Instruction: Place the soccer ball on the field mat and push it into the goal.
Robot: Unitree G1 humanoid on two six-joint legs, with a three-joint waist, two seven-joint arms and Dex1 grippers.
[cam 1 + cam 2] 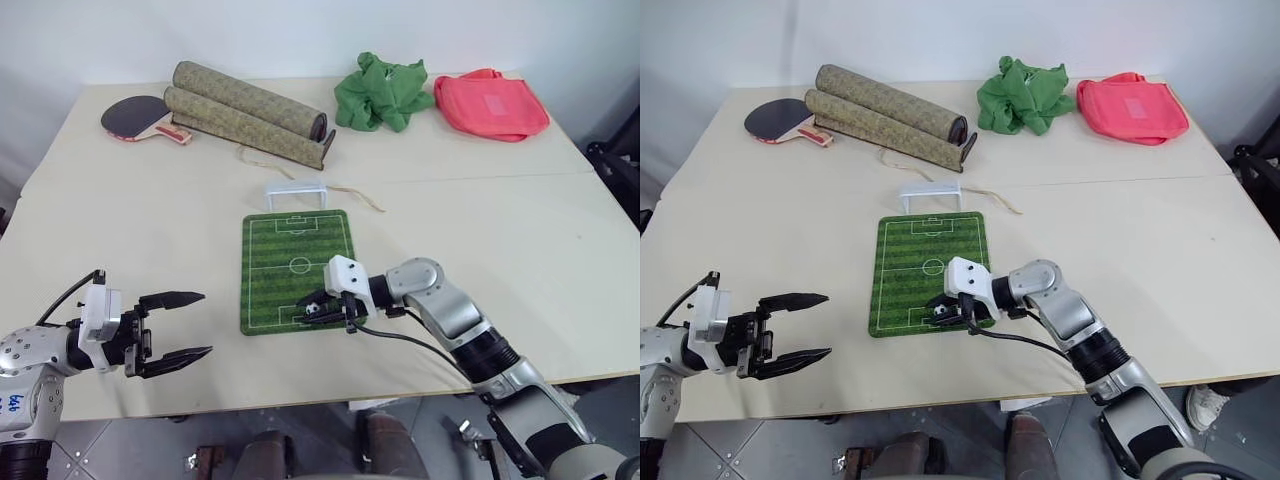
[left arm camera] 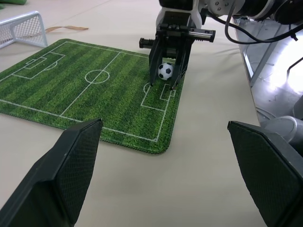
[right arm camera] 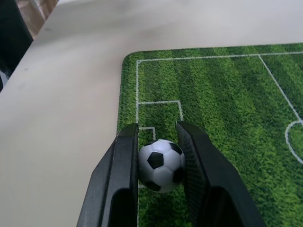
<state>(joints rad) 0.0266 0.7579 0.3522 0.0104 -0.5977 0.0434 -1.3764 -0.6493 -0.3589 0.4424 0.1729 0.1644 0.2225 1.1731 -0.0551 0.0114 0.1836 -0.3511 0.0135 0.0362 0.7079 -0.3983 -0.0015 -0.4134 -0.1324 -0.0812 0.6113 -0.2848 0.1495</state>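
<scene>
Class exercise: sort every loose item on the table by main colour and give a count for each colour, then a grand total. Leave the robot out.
Green: 2, the field mat and a crumpled green cloth
White: 2, the goal and the soccer ball
Olive: 1, a rolled mat
Red or pink: 1, a bag
Black: 1, a table tennis paddle
Total: 7

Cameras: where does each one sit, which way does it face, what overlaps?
Head stereo: looks down over the table; both arms show.
Left wrist: between the open left gripper fingers, faces the right gripper pinching the soccer ball.
Right wrist: along its fingers clamping the ball.
Shared: ball, field mat; head and left wrist views share the goal.
</scene>
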